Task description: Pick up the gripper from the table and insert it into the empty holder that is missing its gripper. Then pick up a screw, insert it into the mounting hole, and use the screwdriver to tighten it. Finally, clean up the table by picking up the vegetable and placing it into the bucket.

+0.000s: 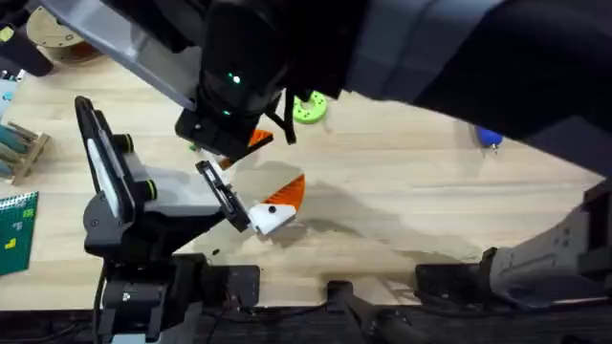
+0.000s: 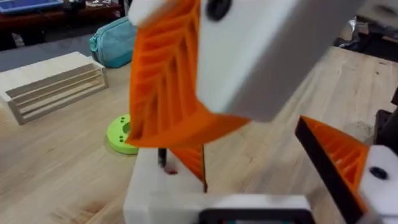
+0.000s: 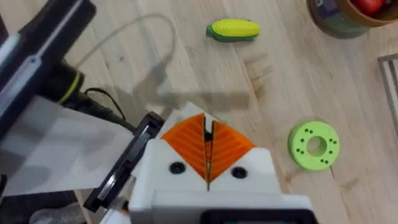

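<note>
My right gripper (image 3: 208, 148) hangs over the left arm's jaws, its orange fingers (image 2: 165, 81) pressed together. Below them the small orange gripper (image 2: 190, 160) with its black end stands against the plain white holder (image 2: 149, 190), and the right gripper looks shut on it. My left gripper (image 2: 261, 171) is open, with the holder on one side and its orange finger (image 2: 336, 155) on the other. In the overhead view the left gripper (image 1: 277, 205) lies mid-table under the dark right arm (image 1: 244, 143). The yellow vegetable (image 3: 233, 29) lies near the olive bucket (image 3: 339, 17). The blue screwdriver (image 1: 489, 137) lies far right.
A flat green ring disc (image 1: 308, 108) lies just beyond the grippers. A wooden slatted rack (image 2: 53, 87) and a teal pouch (image 2: 115, 43) stand farther off. A wooden rack (image 1: 19, 148) and a green board (image 1: 14, 229) sit at the table's left edge.
</note>
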